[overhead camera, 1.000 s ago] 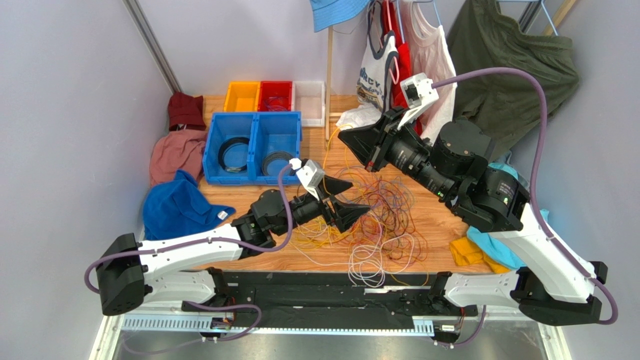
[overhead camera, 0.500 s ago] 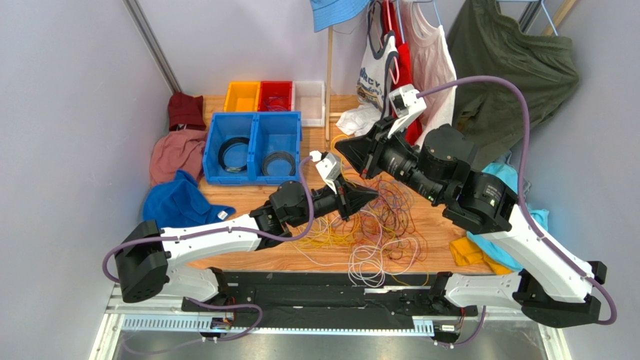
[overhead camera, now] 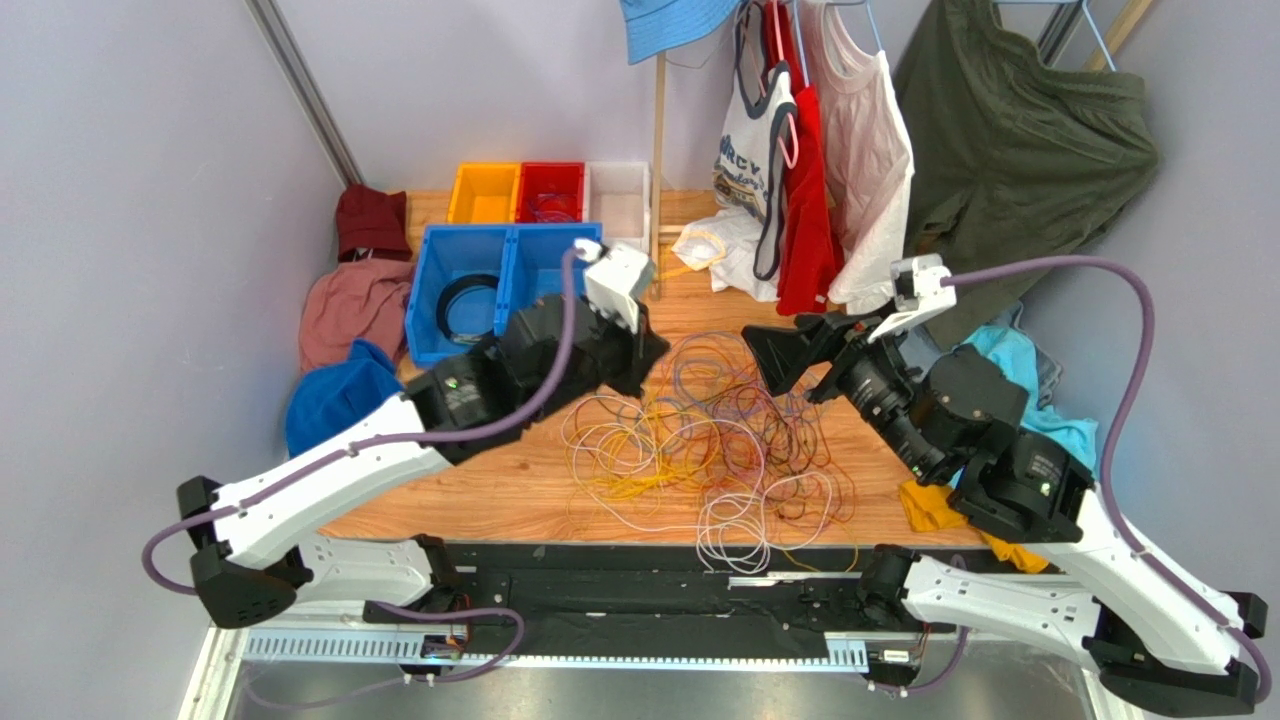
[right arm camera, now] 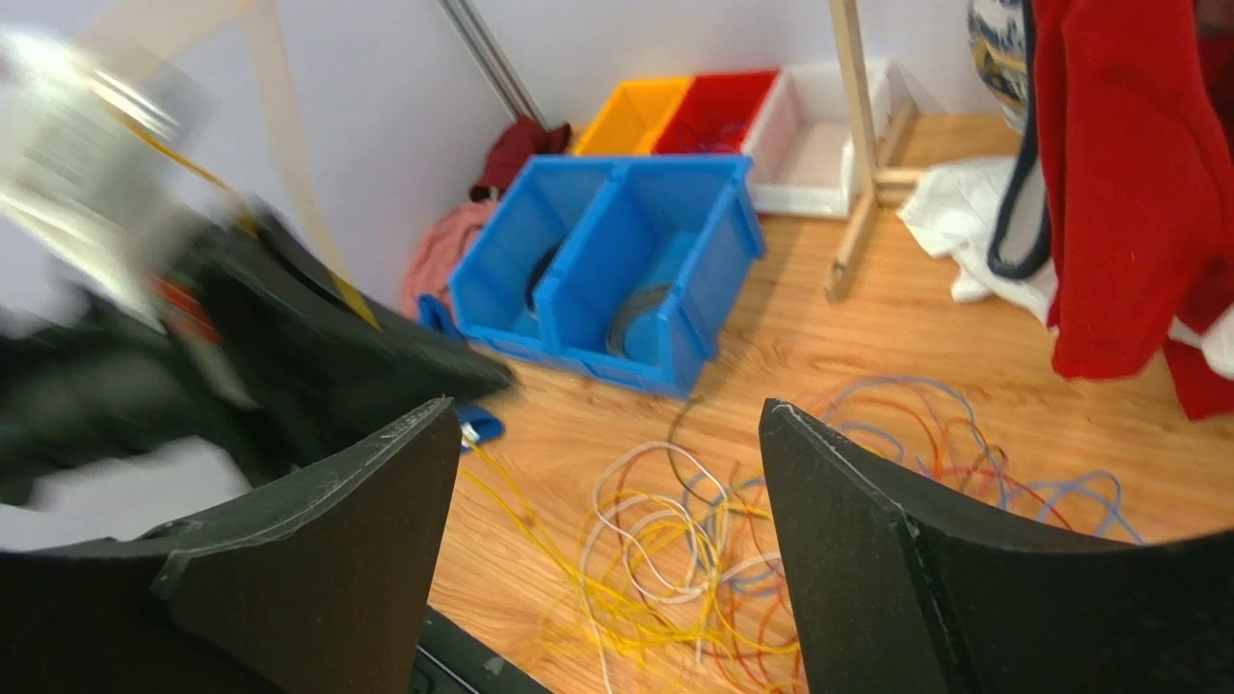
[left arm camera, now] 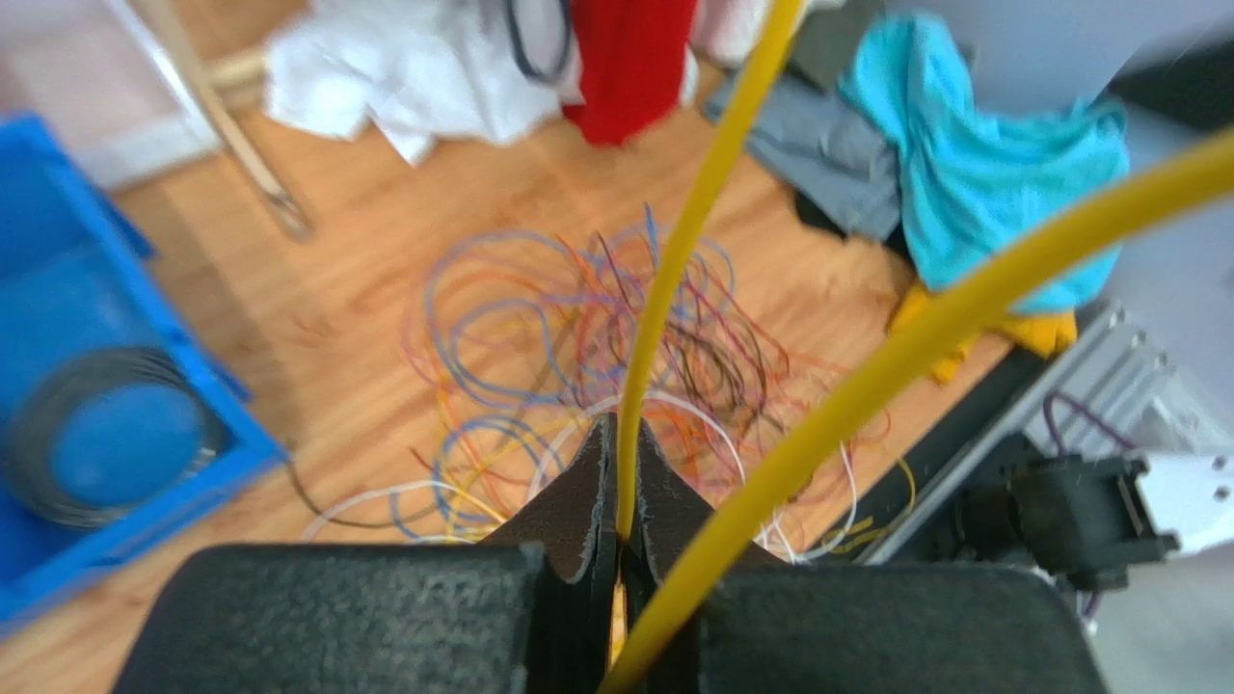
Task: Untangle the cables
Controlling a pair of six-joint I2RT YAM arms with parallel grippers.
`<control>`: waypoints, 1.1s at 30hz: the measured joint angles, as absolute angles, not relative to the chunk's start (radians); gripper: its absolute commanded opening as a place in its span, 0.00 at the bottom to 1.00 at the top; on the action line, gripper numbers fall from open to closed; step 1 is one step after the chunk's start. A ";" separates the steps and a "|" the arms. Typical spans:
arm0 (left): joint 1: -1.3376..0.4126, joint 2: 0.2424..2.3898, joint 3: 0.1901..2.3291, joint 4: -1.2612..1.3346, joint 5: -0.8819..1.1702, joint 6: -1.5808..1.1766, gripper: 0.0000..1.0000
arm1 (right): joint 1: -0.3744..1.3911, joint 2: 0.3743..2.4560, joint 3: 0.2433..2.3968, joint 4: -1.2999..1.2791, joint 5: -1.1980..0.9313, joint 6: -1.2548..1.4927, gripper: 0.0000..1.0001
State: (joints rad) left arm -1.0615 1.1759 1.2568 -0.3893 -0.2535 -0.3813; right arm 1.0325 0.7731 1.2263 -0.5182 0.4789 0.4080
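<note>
Broadly, the table [overhead camera: 496, 488] carries the cables [overhead camera: 706, 443] as one loose heap, below and ahead of both grippers. The right gripper [right arm camera: 609, 412] hangs with its jaws spread wide and empty, probably ready to take a strand. The left gripper [left arm camera: 620, 434] is clamped on a yellow cable [left arm camera: 681, 246], raised, likely to draw it free. Its long axis runs straight ahead from the jaws, and a second length bows off to that gripper's right.
</note>
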 measured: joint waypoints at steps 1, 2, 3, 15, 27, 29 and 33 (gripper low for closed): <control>-1.052 1.177 1.325 -0.457 -0.273 -0.374 0.00 | 1.032 0.756 1.189 -0.507 0.492 0.415 0.80; -1.045 1.177 1.384 -0.506 -0.290 -0.368 0.00 | 1.032 0.746 1.161 -0.504 0.499 0.420 0.80; -1.039 1.177 1.437 -0.550 -0.304 -0.361 0.00 | 1.032 0.731 1.113 -0.494 0.509 0.427 0.79; -0.973 1.341 2.033 -0.894 -0.447 -0.273 0.00 | 1.032 0.652 0.810 -0.448 0.484 0.526 0.72; -0.868 1.510 2.411 -0.995 -0.624 -0.166 0.00 | 1.032 0.647 0.622 -0.368 0.375 0.614 0.73; -0.868 1.472 2.378 -0.929 -0.632 -0.147 0.00 | 1.032 0.645 0.598 -0.340 0.350 0.621 0.76; -0.869 1.345 2.212 -0.798 -0.603 -0.133 0.00 | 1.032 0.686 0.558 -0.256 0.302 0.628 0.79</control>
